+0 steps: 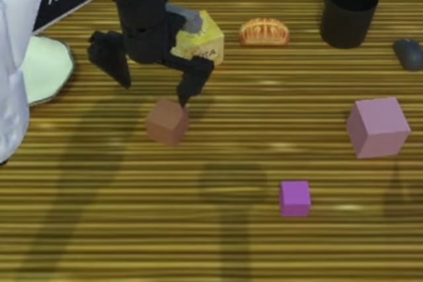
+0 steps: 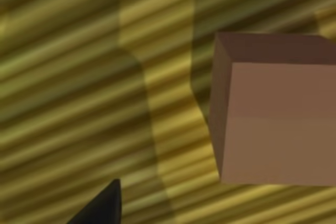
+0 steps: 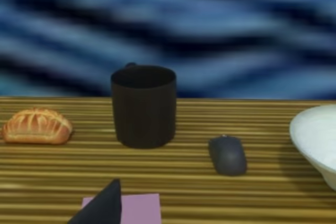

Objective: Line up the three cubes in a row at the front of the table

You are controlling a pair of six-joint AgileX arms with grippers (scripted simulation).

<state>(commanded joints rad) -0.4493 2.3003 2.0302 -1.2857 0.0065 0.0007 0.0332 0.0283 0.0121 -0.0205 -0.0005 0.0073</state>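
On the striped golden-brown counter [image 1: 99, 229], the three cubes lie scattered, not yet in a row. The pale pink cube [image 1: 378, 127], the largest, sits near the right edge; the brown cube [image 1: 166, 122], mid-sized, sits left of centre; the small magenta cube [image 1: 295, 198] lies nearest the front, between the other two.

The left claw [image 1: 153, 77] hangs over the brown cube with its black fingers spread wide and nothing held — one fingertip [image 1: 183, 97] sits just above the cube's back edge. In the left wrist view the brown cube [image 2: 275, 111] fills one side, flat-faced and square-edged.

Judging by their looks, the cubes are rigid, light blocks with smooth faces; each would best be gripped across two opposite sides, squarely, so it does not twist out. The pink cube may need the widest opening.

The right arm does not show in the top view; its own view shows one dark fingertip [image 3: 102, 205] over the pink cube [image 3: 139, 208], and how far that claw is open cannot be told.

At the back stands a black mug [image 1: 348, 12] — upright, its inside dark, contents not visible — beside a bread loaf [image 1: 264, 32], a dark mouse [image 1: 409, 53], a yellow box [image 1: 205, 39] and a pale plate [image 1: 46, 64].
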